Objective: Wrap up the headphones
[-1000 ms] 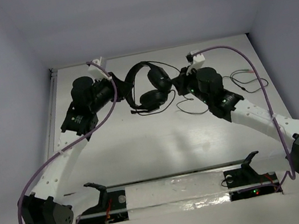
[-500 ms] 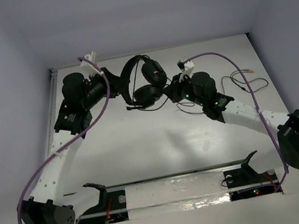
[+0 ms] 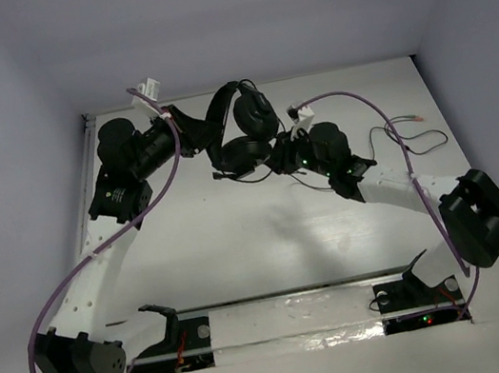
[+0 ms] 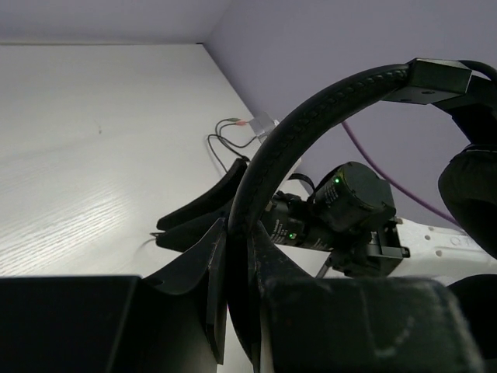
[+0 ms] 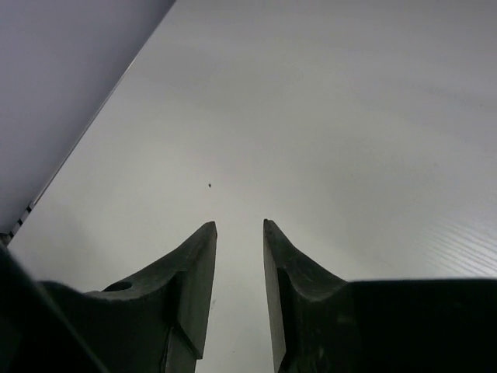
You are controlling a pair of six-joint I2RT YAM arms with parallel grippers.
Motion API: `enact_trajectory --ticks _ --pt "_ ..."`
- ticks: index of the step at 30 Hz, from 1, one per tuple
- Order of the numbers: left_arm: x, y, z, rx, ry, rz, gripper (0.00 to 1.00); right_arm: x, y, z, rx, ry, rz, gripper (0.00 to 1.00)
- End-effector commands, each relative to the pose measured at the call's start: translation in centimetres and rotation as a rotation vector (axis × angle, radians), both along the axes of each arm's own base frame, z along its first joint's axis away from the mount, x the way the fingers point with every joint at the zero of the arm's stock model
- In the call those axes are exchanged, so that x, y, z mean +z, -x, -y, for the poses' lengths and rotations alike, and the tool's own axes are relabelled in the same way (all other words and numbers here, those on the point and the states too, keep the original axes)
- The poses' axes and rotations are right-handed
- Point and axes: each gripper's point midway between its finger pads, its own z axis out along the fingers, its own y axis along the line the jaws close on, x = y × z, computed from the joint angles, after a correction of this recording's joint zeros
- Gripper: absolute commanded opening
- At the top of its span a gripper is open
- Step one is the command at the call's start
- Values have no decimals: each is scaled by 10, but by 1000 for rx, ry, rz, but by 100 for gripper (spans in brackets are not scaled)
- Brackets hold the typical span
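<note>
The black headphones (image 3: 255,116) hang at the back middle of the table, their headband (image 4: 311,109) clamped between my left gripper's (image 3: 205,139) fingers (image 4: 217,264). Both earcups sit to the right of that grip, one (image 3: 244,155) below the other. The thin black cable (image 3: 393,136) trails right across the table to its plugs (image 3: 414,117). My right gripper (image 3: 277,159) is beside the lower earcup. In the right wrist view it (image 5: 239,227) is slightly open and empty, with only bare table between the fingers.
Thick purple robot cables (image 3: 365,103) loop off both arms. The right arm's wrist (image 4: 349,210) is close to the right of the headphones. The purple back wall (image 3: 239,14) stands just behind the headphones. Two black stands (image 3: 162,318) sit at the near edge.
My left gripper has lifted the headphones higher. My right arm has swung left, from right of the earcups to right beside the lower earcup.
</note>
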Motion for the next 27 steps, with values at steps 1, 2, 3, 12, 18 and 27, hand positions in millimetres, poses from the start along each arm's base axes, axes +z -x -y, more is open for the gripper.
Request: enact_trajectory --ticks 1,2,3,12,18,27 --pt "32 8 6 -57 84 85 0 58 -8 -5 1 -104 146 38" --pt "30 8 6 -61 82 82 0 60 -9 -4 -6 -99 157 43" --pt "26 8 7 -63 81 72 0 61 -10 -4 -4 -100 165 48" --pt "58 4 -1 5 109 90 0 27 0 -26 131 -135 154 66" --pt "115 -1 -12 60 136 163 0 10 5 -27 143 -142 128 70" --pt "139 -6 -13 50 188 167 0 -11 9 -44 244 -151 88 70"
